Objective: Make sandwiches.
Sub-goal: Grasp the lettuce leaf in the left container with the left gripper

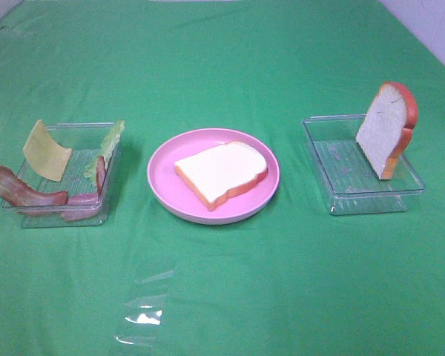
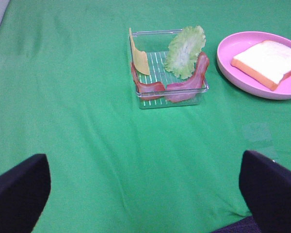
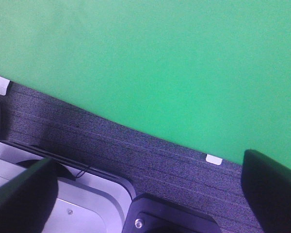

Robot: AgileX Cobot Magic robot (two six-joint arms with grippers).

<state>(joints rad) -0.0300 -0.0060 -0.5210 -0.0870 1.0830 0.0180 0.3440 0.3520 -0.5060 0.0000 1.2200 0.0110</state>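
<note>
Left hand (image 2: 143, 160): hanging released above the green cloth, its two dark, blunt fingers (image 2: 19, 189) standing wide apart with nothing between them.
Right hand (image 3: 148, 160): likewise spread wide and gripping nothing, hanging over the cloth's edge where grey ribbed carpet (image 3: 136, 160) is showing.
Worktop (image 1: 222, 59): wearing a smooth green cloth that is creasing faintly.
Pink plate (image 1: 160, 185): sitting mid-worktop, round and glossy, with a raised rim.
Flat bread slice (image 1: 221, 172): lying on the Pink plate, white face up, an orange-brown crust running round its edge.
Right tray (image 1: 371, 204): sitting to the right of the plate, clear rigid plastic, rectangular, with a ribbed floor.
Upright bread slice (image 1: 386, 130): standing on edge inside the Right tray and leaning towards its far right side, its crust showing reddish along the top.
Left tray (image 1: 59, 219): sitting to the left of the plate, the same clear ribbed plastic.
Cheese (image 1: 48, 150): leaning tilted in the Left tray, a thin yellow square.
Lettuce (image 1: 111, 141): standing on edge at the tray wall nearest the plate, pale green and ruffled.
Bacon strips (image 1: 26, 194): draping wavily over the tray's rims, reddish-brown.
Clear film (image 1: 144, 308): lying flat on the cloth at the front, transparent and shiny.
</note>
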